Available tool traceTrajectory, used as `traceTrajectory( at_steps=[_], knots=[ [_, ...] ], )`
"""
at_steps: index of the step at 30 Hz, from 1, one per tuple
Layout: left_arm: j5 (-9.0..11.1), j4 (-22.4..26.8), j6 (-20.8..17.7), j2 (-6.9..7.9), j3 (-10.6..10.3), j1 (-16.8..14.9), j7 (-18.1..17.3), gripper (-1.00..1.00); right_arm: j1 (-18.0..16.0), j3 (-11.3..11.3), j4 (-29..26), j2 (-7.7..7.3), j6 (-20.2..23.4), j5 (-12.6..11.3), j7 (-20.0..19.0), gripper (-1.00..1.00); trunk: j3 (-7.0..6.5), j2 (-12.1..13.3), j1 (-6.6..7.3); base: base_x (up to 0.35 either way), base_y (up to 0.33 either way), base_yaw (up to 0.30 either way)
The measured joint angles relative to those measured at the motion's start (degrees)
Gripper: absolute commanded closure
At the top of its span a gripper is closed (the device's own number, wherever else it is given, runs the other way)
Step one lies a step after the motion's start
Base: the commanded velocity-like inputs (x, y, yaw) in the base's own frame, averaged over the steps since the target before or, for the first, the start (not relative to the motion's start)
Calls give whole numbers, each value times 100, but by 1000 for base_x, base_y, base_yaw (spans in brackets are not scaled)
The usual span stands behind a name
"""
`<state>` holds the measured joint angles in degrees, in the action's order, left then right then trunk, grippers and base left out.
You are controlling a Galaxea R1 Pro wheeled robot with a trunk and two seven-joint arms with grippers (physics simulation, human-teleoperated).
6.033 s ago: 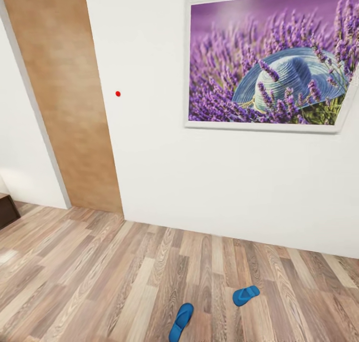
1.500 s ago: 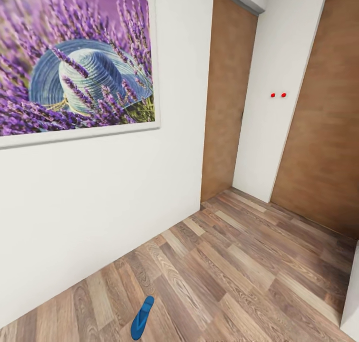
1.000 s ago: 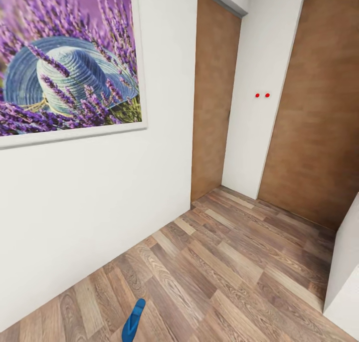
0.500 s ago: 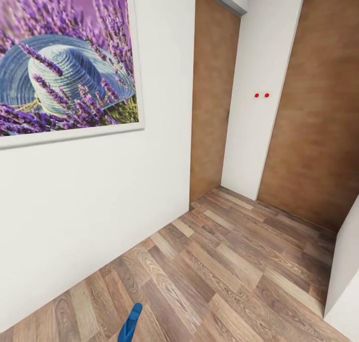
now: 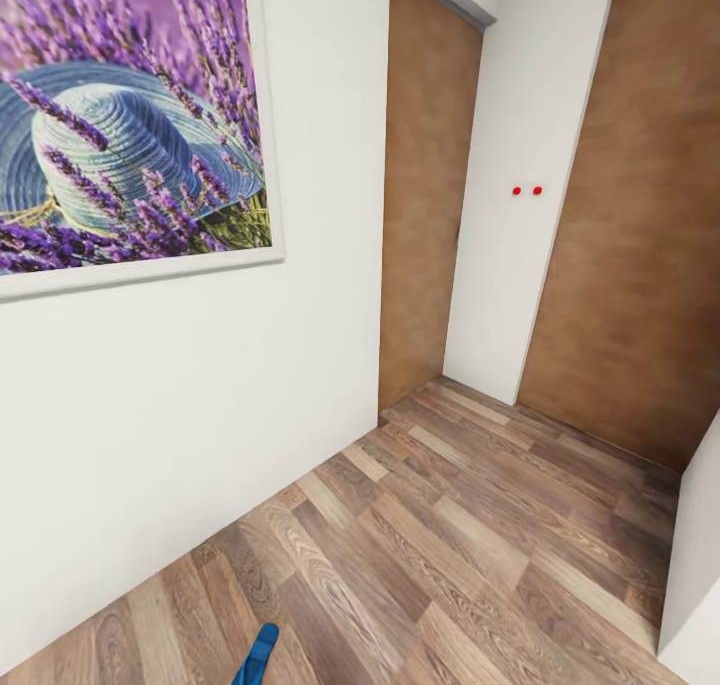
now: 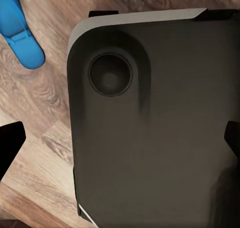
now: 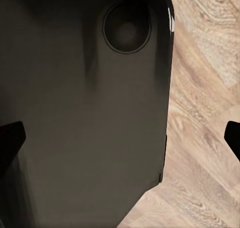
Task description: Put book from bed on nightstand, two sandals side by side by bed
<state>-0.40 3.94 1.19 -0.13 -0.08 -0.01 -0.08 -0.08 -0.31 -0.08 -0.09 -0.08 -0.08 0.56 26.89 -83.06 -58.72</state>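
Your head camera looks forward and down from high up at a white wall (image 5: 200,385) with a big lavender picture (image 5: 130,125), two brown doors (image 5: 425,185) and the wood floor (image 5: 450,545). Your left wrist camera looks down from very near at a dark robot part (image 6: 155,123), over the same floor, with a blue sandal (image 6: 20,33) that the head camera also catches at its bottom edge. Your right wrist camera looks down close at a dark part (image 7: 85,103) and floor too.
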Motion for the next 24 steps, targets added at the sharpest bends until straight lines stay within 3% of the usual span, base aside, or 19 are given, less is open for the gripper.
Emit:
traceTrajectory(
  at_steps=[16,24],
  knots=[
    [0,4,0,-4,0,-1,0,-100,0,4,0,0,0,6,0,-100,0,0,2,291,16,0],
    [0,302,-7,-8,0,-4,0,-100,0,34,0,0,0,21,0,-100,0,0,0,218,0,0]
  ],
)
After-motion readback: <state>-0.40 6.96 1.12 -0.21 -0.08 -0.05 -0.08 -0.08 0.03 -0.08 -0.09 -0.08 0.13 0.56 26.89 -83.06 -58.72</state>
